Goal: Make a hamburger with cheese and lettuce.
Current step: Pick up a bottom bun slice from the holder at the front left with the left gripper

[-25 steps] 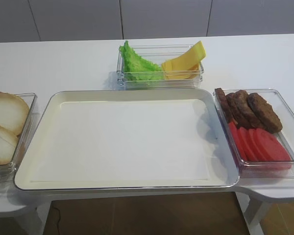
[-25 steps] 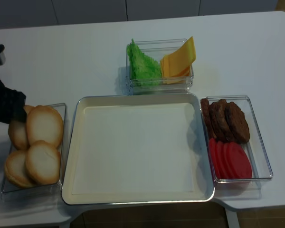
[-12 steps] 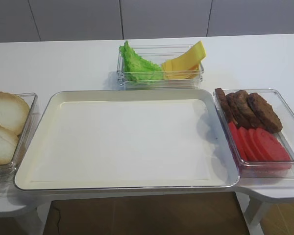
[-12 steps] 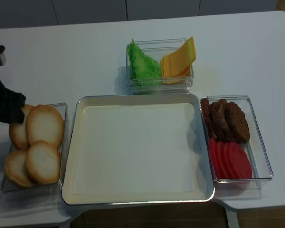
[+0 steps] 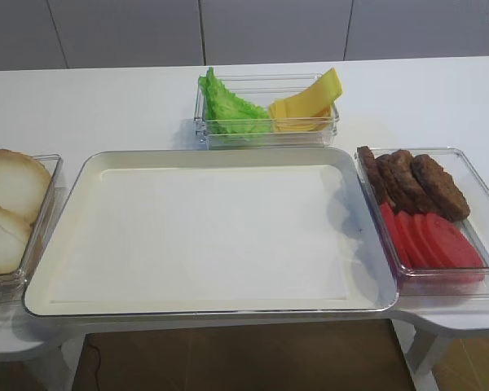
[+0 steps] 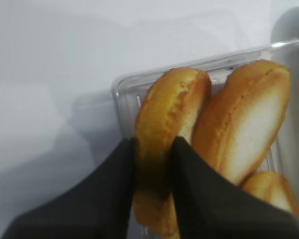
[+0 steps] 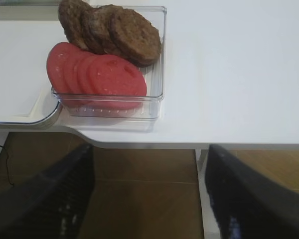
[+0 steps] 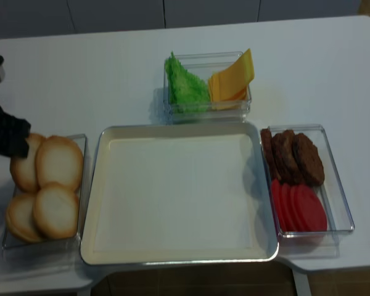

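Golden-brown crust marks the bun half standing on edge at the far-left corner of a clear bun container [image 8: 80,185] on the left side of the white table [image 8: 98,80]. The left gripper [image 6: 152,164] is clenched on this bun half: in the left wrist view its two dark fingers [image 6: 109,194] press against both faces of the bun, one on each side. In the realsense overhead view the left gripper [image 8: 9,135] appears as a dark shape at the left frame edge, over the top-left bun of the container.

Three other bun halves [image 8: 58,163] occupy the same container, leaning against one another with pale cut faces up.

A large cream-coloured tray [image 5: 73,191] with a metal rim sits at the centre of the table, between the bun container and a second clear container [image 5: 481,187] on the right.

The right container holds dark brown meat patties [image 5: 411,183] at its far end and red tomato slices [image 5: 432,240] at its near end, overlapping in rows.

A third clear container [image 5: 269,134] stands behind the tray. The lettuce [image 5: 228,106] fills its left half; the cheese [image 5: 310,102] fills its right half, its slices fanned and leaning over the right rim.

The right gripper [image 7: 149,199] hangs off the near-right table edge, above the brown floor. Its jaws are released, the two dark fingers [image 7: 249,199] standing well apart with nothing between them.
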Robot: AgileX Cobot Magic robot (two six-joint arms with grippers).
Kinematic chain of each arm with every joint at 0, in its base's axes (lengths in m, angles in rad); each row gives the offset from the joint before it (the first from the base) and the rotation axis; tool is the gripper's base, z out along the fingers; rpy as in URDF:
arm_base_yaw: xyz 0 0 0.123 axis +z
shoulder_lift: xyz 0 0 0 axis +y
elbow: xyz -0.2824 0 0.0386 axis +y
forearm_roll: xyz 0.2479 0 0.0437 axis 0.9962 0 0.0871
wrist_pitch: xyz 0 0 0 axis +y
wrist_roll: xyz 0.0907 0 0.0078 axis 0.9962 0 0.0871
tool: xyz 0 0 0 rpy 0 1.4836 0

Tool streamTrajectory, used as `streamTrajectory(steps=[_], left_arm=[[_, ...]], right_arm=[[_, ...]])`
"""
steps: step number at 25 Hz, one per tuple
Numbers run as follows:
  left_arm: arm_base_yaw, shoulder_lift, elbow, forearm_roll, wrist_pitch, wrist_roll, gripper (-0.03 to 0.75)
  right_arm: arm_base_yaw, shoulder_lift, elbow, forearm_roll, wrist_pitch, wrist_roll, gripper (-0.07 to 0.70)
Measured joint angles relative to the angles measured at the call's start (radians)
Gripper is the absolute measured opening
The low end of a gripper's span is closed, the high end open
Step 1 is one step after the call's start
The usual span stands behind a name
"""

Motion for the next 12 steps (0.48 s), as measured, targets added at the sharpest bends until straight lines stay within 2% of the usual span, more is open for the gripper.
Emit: streamTrajectory(steps=[12], left_arm=[[0.0,-0.14,-0.006,0.05,0.025,-0.021,0.162]], right_arm=[[0.0,0.0,0.0,0.0,0.0,0.0,0.54]])
